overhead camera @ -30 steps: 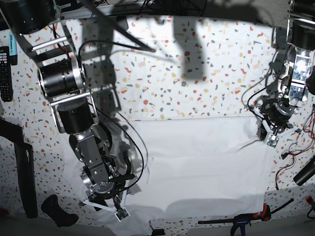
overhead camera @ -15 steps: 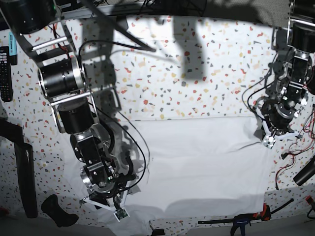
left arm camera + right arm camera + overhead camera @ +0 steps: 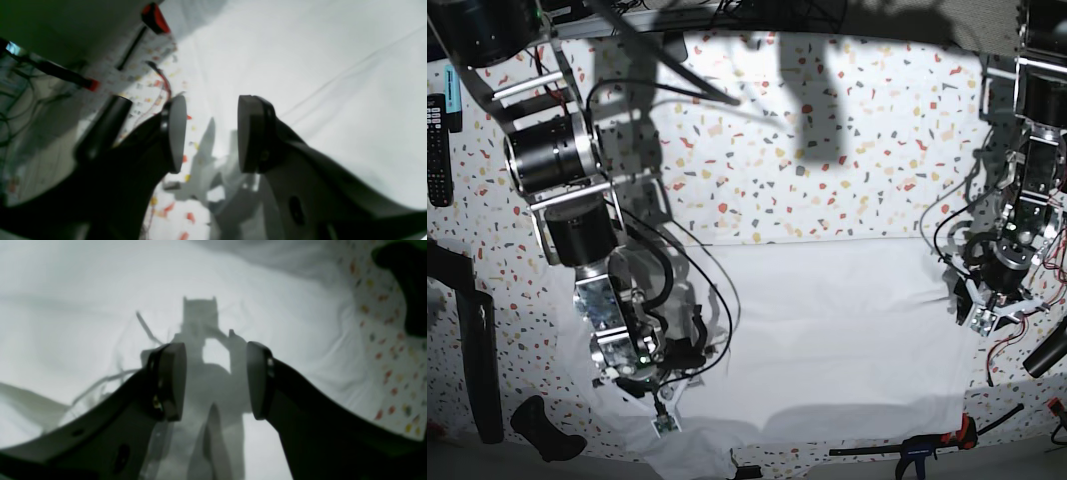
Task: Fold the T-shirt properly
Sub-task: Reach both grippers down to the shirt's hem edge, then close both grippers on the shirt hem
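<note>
The T-shirt (image 3: 827,330) lay flat on the speckled tabletop (image 3: 827,150), folded to a wide rectangle toward the near edge. The left gripper (image 3: 208,136) stood over the shirt's edge with its jaws parted, nothing between the pads. The right gripper (image 3: 215,380) hung above wrinkled cloth at the opposite edge, jaws likewise apart and empty
</note>
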{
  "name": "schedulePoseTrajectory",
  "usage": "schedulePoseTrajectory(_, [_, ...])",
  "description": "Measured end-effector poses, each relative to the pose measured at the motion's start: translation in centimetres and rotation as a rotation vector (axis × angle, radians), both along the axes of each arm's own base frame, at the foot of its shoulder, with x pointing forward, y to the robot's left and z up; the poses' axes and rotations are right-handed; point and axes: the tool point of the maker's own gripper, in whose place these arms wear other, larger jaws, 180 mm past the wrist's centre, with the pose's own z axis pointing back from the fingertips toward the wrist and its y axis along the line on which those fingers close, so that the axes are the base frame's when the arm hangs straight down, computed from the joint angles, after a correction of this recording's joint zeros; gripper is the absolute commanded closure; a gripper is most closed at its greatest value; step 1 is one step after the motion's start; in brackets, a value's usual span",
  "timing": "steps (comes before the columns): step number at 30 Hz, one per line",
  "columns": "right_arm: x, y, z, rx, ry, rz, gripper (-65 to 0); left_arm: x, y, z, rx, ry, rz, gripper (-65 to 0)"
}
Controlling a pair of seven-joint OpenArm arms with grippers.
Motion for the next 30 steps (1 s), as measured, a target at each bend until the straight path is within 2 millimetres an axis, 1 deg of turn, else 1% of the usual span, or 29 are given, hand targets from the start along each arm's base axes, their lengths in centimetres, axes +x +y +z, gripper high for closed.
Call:
schedulePoseTrajectory(2, [-1.2,0.0,-1.9,-0.003,0.035,0.001,-29.1,-0.3,0.0,-0.6,-0.043,0.035,0.019,-24.5])
schedulePoseTrajectory(4, [-2.8,0.0,-4.2,-0.004,0.071,0.004,-29.1,-0.5,0.3,-1.2,-0.04,0.069,0.037,-24.5])
schedulePoseTrajectory(6, [-4.0,0.0,-5.9,-0.013,0.07,0.018,-29.1,-0.5,0.4,-1.0,-0.007,0.066,0.03,-24.5])
schedulePoseTrajectory(8, [-4.4,-0.5,-6.4,-0.02,0.051,0.023,-29.1,-0.4,0.4,0.1,0.017,0.055,0.026,-24.5])
schedulePoseTrajectory(10, [-4.7,-1.1,-6.7,-0.023,0.049,0.02,-29.1,-0.1,0.1,1.9,0.02,0.04,0.029,-24.5])
schedulePoseTrajectory(12, [-5.2,-1.5,-7.3,-0.022,0.04,0.02,-29.1,-0.2,-0.3,3.8,-0.02,0.052,0.043,-24.5])
schedulePoseTrajectory(15, [-5.2,-1.9,-7.1,-0.021,0.015,0.027,-29.1,-0.7,-1.9,6.1,-0.123,0.08,0.034,-24.5])
schedulePoseTrajectory(18, [-5.0,-2.4,-6.9,-0.026,-0.004,0.026,-29.1,-1.5,-4.6,7.2,-0.249,0.107,-0.016,-24.5])
schedulePoseTrajectory(20, [-5.0,-2.4,-6.8,-0.024,-0.008,0.027,-29.1,-2.0,-5.7,6.4,-0.287,0.127,-0.028,-24.5])
schedulePoseTrajectory(21, [-5.0,-2.4,-6.8,-0.024,-0.009,0.027,-29.1,-2.3,-5.9,5.4,-0.291,0.14,-0.018,-24.5])
schedulePoseTrajectory(23, [-5.0,-2.4,-6.8,-0.024,-0.009,0.027,-29.1,-3.2,-6.3,2.7,-0.315,0.185,-0.005,-24.5])
schedulePoseTrajectory(27, [-5.0,-2.4,-6.8,-0.024,-0.009,0.027,-29.1,-5.0,-5.9,-4.0,-0.364,0.342,0.091,-24.5])
schedulePoseTrajectory(28, [-5.0,-2.4,-6.8,-0.024,-0.009,0.027,-29.1,-5.2,-5.7,-5.1,-0.377,0.361,0.115,-24.5])
schedulePoseTrajectory(30, [-5.0,-2.4,-6.8,-0.024,-0.009,0.027,-29.1,-4.8,-5.2,-6.0,-0.396,0.358,0.152,-24.5])
